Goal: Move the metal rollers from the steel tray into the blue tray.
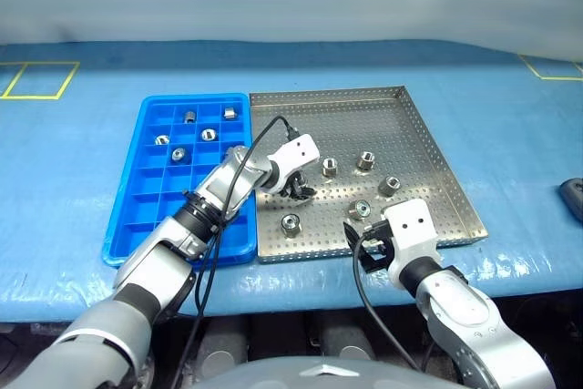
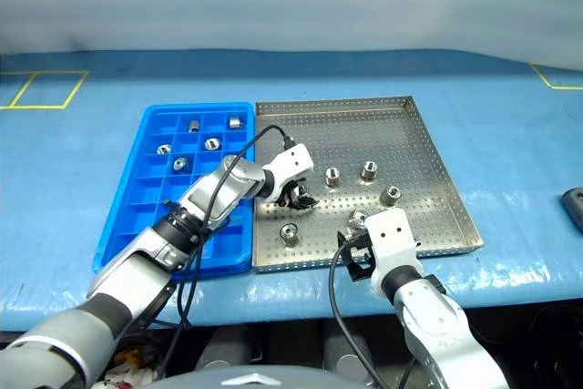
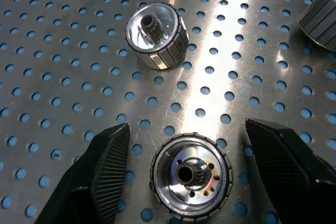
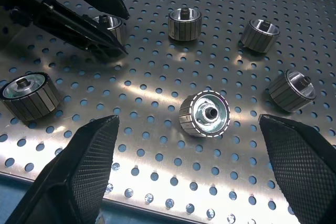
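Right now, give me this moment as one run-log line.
left gripper: fingers astride a ribbed silver metal roller, not touching | right gripper: open over another roller | perforated steel tray: six rollers | blue compartment tray: five

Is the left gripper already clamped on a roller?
No. The left gripper straddles a roller, with perforated floor showing between it and each finger.

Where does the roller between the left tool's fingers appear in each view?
Left wrist view: the roller stands on end inside the left tool, a finger either side.
Right wrist view: roller far off, partly behind the other arm's black fingers.
Left eye view: roller in the steel tray, left part.
Right eye view: same spot.
Shared landmark: the steel tray's perforated floor.
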### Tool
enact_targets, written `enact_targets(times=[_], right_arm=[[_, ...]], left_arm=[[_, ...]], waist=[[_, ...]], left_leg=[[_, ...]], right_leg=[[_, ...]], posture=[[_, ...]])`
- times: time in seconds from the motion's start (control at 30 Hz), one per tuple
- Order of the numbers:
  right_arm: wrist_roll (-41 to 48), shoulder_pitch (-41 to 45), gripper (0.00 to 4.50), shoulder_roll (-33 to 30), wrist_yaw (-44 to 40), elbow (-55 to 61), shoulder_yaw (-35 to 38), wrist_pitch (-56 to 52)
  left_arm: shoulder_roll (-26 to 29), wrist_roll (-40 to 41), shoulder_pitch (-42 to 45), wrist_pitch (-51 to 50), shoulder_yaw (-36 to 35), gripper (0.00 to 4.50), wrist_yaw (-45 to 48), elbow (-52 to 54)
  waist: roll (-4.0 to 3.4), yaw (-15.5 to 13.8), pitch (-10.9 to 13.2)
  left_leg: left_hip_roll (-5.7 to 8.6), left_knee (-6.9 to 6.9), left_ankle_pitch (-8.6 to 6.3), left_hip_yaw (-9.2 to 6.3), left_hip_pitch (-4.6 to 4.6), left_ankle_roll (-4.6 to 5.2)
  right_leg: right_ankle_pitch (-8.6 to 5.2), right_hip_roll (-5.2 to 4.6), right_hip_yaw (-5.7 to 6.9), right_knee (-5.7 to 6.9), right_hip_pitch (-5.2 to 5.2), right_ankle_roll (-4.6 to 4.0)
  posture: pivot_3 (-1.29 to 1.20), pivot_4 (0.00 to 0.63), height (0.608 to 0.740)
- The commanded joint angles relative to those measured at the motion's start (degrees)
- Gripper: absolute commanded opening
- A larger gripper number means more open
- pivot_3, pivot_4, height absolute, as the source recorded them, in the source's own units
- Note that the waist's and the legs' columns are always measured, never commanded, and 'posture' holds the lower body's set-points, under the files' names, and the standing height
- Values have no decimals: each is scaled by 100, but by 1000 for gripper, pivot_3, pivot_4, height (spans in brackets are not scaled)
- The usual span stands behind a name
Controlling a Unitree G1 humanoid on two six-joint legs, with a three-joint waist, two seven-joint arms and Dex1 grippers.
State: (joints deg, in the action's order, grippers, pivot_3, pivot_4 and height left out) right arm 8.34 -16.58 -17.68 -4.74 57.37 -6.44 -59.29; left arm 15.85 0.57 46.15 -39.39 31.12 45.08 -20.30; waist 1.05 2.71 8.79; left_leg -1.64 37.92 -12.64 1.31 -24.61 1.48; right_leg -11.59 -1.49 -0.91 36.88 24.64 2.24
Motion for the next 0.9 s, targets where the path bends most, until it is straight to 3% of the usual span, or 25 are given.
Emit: enact_targets(times=[0.03,0.07,0.3,0.47,0.73,0.9], right_arm=[[-13,21,4500,14,29,263,8,100],[-11,37,4500,15,19,262,14,86],[19,273,4500,-90,-110,205,11,4],[38,826,4500,-258,-320,-98,-272,50],[92,1745,4500,-377,-772,-644,-894,250],[165,2342,4500,-366,-1339,-1143,-1344,1097]], left_arm=[[24,-83,25,52,-98,1963,110,73],[34,-53,-17,40,-125,1770,169,123],[-85,566,-287,-449,-910,1758,236,979],[-512,1000,-716,-523,-2416,1754,-990,1767],[-363,592,-1927,-52,-3164,1747,-2406,3357],[-396,429,-2509,22,-3581,1747,-3128,3936]], waist=[[0,-3,-1],[0,-4,-1],[0,1,-1],[0,-32,-1],[-1,-207,-1],[2,-431,-1]], left_leg=[[-1,1,0,0,0,0],[-3,2,0,-1,1,0],[-8,2,0,0,-1,1],[-9,9,0,2,0,2],[0,2,1,1,12,1],[2,8,1,0,9,2]], right_leg=[[0,0,0,0,0,0],[0,-2,0,0,-2,0],[1,-2,-1,1,-1,2],[7,-3,-4,3,-2,11],[12,4,-6,4,-9,17],[13,-3,-4,-2,-14,18]], posture=[[-134,150,740],[-134,150,740],[-74,150,740],[-29,150,740],[109,150,740],[199,150,740]])
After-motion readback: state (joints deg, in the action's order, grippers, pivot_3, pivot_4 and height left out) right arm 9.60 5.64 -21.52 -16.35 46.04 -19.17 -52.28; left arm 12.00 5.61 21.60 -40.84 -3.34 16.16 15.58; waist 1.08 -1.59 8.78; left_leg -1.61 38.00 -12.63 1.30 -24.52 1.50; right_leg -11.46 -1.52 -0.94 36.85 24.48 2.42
